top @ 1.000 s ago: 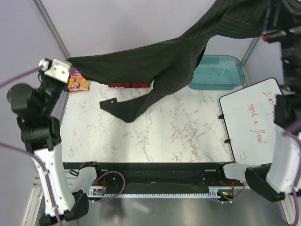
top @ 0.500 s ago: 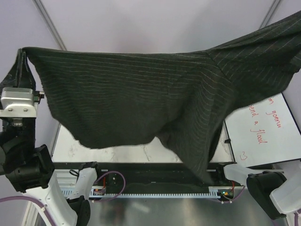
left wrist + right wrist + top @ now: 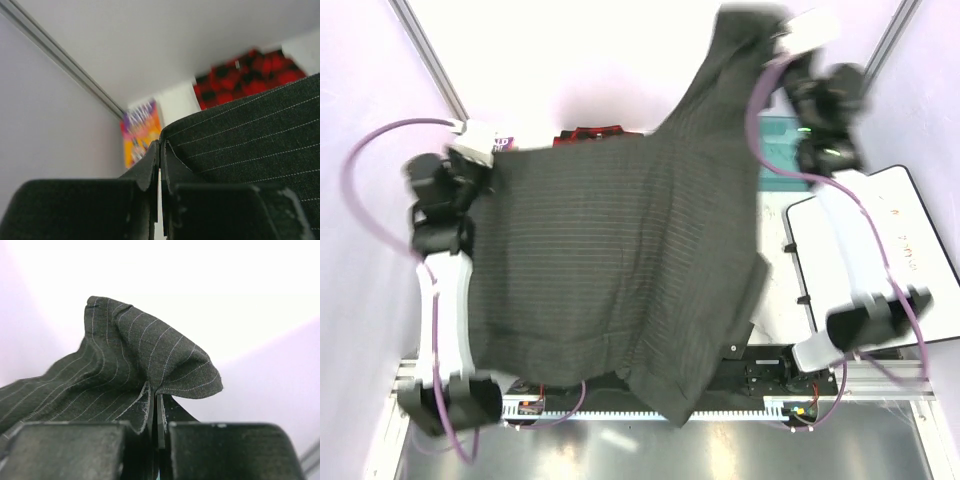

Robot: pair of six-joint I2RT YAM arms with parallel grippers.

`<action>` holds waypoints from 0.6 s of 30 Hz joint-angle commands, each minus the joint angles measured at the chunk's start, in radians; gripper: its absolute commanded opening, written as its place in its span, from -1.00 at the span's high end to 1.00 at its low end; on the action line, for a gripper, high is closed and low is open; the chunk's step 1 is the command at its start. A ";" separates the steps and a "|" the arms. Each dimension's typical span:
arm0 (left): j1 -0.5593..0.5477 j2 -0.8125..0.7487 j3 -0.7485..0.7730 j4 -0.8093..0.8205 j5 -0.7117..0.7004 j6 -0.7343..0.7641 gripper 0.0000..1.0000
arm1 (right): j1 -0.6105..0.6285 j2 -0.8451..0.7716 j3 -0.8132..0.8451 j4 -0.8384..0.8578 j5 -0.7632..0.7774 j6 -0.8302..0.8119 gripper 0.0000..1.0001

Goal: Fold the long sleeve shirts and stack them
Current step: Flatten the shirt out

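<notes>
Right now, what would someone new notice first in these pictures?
The big charcoal pinstriped shirt, stretched wide across the middle of the overhead view. The left end effector pinches one corner at the far left, and the right end effector another at the far right. A red plaid shirt peeks out behind it.

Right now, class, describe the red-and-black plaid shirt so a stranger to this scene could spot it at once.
Start at the large dark charcoal pinstriped shirt spread across the middle of the top view. Just beyond its far edge peeks the red-and-black plaid flannel shirt. It is the only checked red fabric, between the colourful paperback book and the teal plastic tub.
</notes>
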 commanded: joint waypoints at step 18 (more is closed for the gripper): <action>0.000 0.892 0.277 0.039 -0.053 0.031 0.96 | 0.277 0.873 0.480 -0.030 0.211 -0.173 1.00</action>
